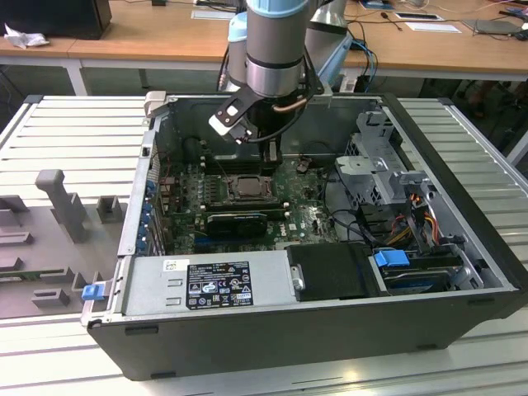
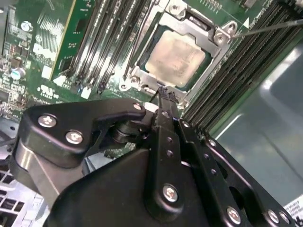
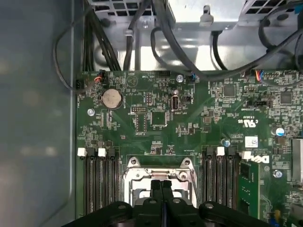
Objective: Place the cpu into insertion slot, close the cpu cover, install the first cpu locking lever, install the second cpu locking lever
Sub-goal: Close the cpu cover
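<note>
The cpu [image 2: 176,54] lies flat in the insertion slot [image 1: 247,186], its grey top face up. The silver cpu cover [image 2: 217,39] is down around it as a frame. From one corner of the cover a thin metal lever rod [image 2: 272,27] slants away over the memory slots. My gripper [image 2: 165,93] is shut, fingertips pressed together with nothing visible between them, right at the cover's edge. In the first wrist view the gripper [image 3: 161,183] stands over the cover [image 3: 142,173]. In the exterior view the gripper [image 1: 272,153] hangs just behind the slot.
Long black memory slots [image 3: 100,182] flank the socket on both sides. A black graphics card [image 1: 238,221] lies in front of it. Cables [image 3: 165,42] and a drive cage [image 1: 375,165] sit toward the exterior view's right. The case walls [image 1: 140,190] enclose the board.
</note>
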Motion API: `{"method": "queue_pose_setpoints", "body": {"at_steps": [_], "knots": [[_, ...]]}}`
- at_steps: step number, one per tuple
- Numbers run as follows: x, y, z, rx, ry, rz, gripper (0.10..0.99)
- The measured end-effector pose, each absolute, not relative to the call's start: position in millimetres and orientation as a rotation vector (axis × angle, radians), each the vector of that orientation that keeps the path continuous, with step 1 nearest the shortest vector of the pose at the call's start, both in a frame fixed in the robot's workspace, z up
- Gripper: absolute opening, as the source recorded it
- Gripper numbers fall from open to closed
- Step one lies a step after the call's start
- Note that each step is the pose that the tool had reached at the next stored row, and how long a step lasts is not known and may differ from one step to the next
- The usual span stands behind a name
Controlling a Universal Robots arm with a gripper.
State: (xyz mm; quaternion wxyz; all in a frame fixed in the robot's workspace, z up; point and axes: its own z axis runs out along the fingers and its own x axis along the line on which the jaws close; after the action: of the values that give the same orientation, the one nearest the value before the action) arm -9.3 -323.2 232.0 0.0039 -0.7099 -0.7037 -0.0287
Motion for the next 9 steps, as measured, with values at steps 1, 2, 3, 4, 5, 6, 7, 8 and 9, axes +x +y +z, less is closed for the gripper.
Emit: {"method": "queue_pose_setpoints", "body": {"at_steps": [1,2,3,4,5,6,7,8,9], "knots": [[-11.5,-323.2,230.3,-2.224,-2.205,-0.091,0.106],[-13.6,-323.2,230.1,-2.224,-2.205,-0.091,0.106],[-16.7,-323.2,229.9,-2.224,-2.204,-0.092,0.106],[-20.8,-323.2,229.9,-2.224,-2.204,-0.092,0.106],[-22.7,-323.1,229.7,-2.224,-2.204,-0.092,0.106],[-25.1,-323.1,229.6,-2.224,-2.204,-0.092,0.106],[-27.6,-323.2,229.5,-2.224,-2.204,-0.091,0.106],[-32.1,-323.2,229.4,-2.224,-2.204,-0.092,0.106],[-35.7,-323.2,229.4,-2.224,-2.204,-0.091,0.106]]}}
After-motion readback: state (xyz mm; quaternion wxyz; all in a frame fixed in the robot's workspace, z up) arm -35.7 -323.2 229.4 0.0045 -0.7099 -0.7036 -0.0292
